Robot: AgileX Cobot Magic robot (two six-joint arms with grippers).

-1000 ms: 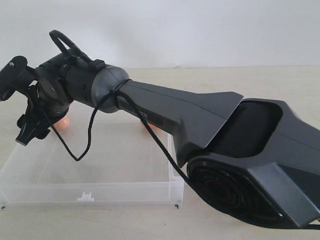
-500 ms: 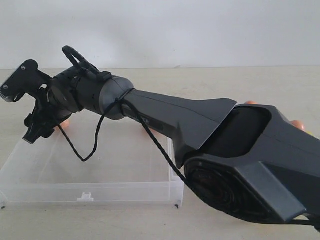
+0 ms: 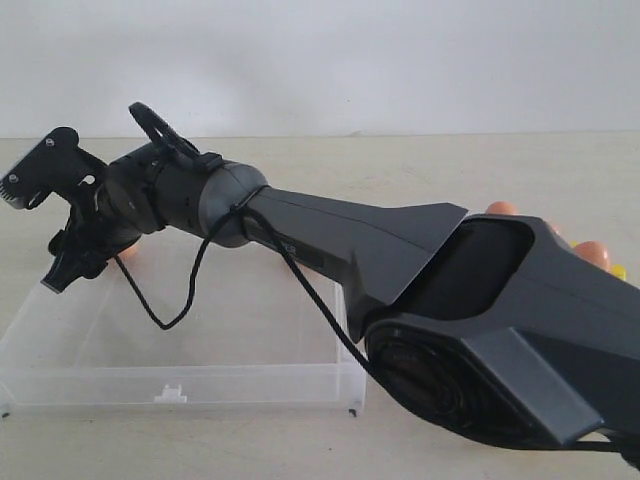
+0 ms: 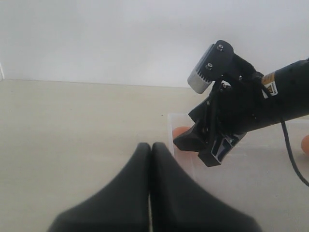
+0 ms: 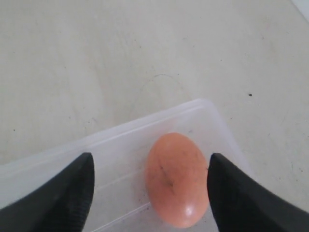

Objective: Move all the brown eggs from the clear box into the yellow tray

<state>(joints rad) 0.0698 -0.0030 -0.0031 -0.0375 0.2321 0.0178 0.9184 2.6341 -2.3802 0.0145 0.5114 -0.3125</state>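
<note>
So the step here is the pickup of one brown egg (image 5: 176,179). It's lying on its side, tucked into a corner of the clear box (image 3: 200,385), the far left corner in the exterior view. The right gripper (image 5: 150,164) has reached way across the box to get there and hangs over the egg with its jaws spread, one on each side. One finger looks right up against the shell, the other is clearly apart from it, so nothing is grasped yet.

The left gripper (image 4: 151,150) is pinched closed with nothing in it, parked over the bare tabletop (image 3: 450,160) just outside the box.

The yellow tray (image 3: 620,271) is mostly hidden behind the big arm at the right edge of the tabletop, only a sliver shows. A couple of eggs (image 3: 592,250) poke up there, so I'd guess the job is well along. Another egg (image 4: 305,144) peeks in at the edge of the left wrist view, probably in the box too, so it's not the last one.

Next move, I'd say: center the jaws a bit, drop slightly, squeeze gently. The corner walls leave little room, and the rounded shell could easily squirt out sideways.
</note>
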